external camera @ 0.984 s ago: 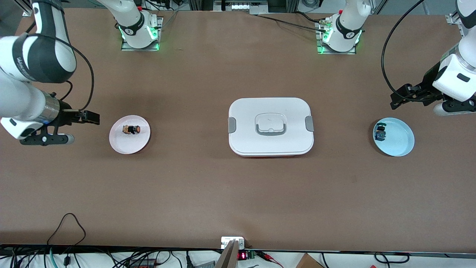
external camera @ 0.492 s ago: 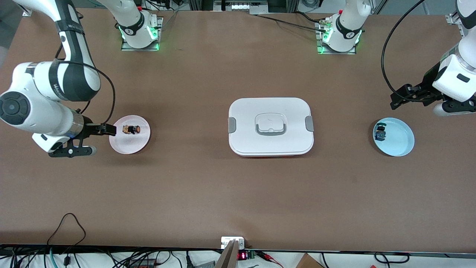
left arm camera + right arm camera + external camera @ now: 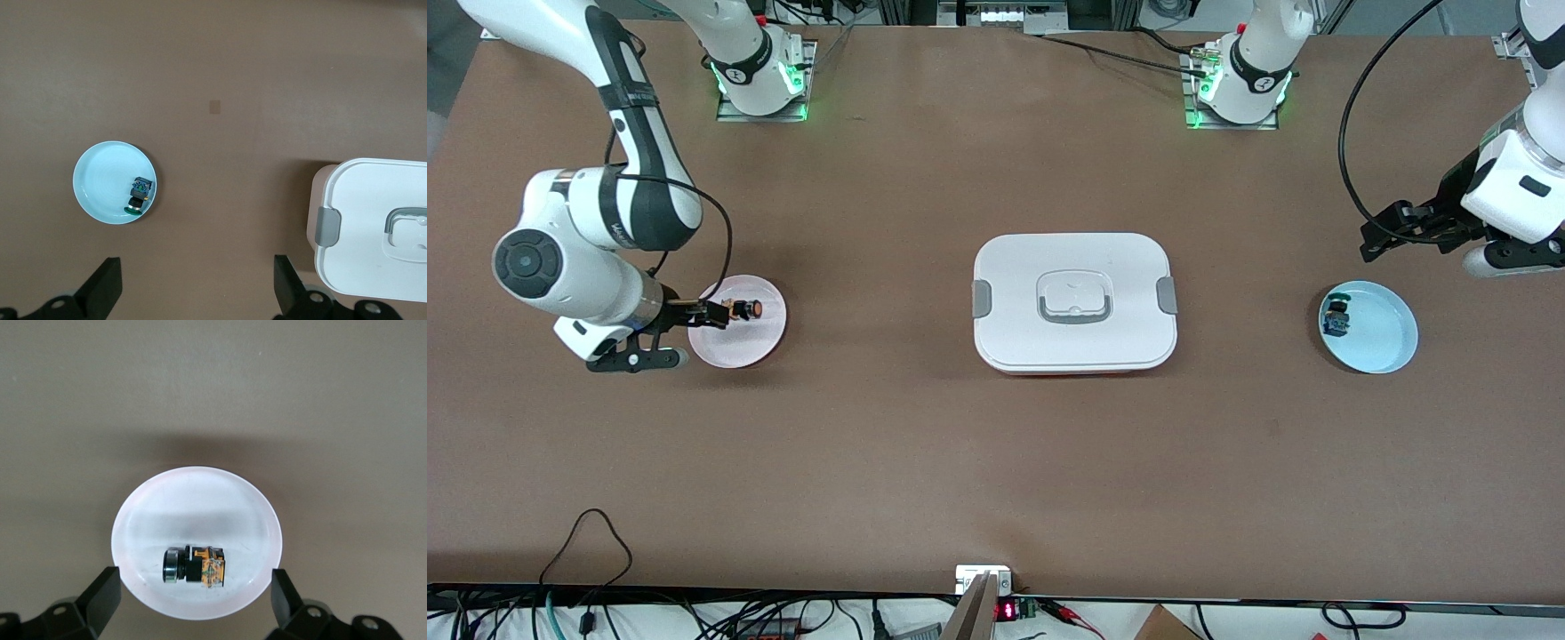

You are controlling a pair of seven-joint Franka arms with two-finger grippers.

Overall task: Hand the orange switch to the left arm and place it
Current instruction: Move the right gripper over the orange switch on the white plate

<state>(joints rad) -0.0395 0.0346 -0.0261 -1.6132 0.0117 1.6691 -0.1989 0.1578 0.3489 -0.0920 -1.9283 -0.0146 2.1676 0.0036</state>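
Note:
The orange switch (image 3: 744,309) lies on its side on a small pink plate (image 3: 740,345) toward the right arm's end of the table. My right gripper (image 3: 710,312) is open and empty over that plate's edge, just beside the switch. In the right wrist view the switch (image 3: 197,566) lies on the plate (image 3: 200,497) between my open right gripper's (image 3: 193,590) fingers. The white lidded box (image 3: 1074,302) stands mid-table. My left gripper (image 3: 1375,242) waits open and empty above the table near the blue plate (image 3: 1385,342).
A small blue-and-black component (image 3: 1336,318) lies on the blue plate; the left wrist view shows it (image 3: 139,193), the plate (image 3: 100,183) and a box corner (image 3: 373,227). Both arm bases stand at the table's edge farthest from the front camera. Cables lie along the nearest edge.
My right arm has swung in toward the pink plate, and its gripper now reaches over the plate's edge beside the switch. The left arm has not moved.

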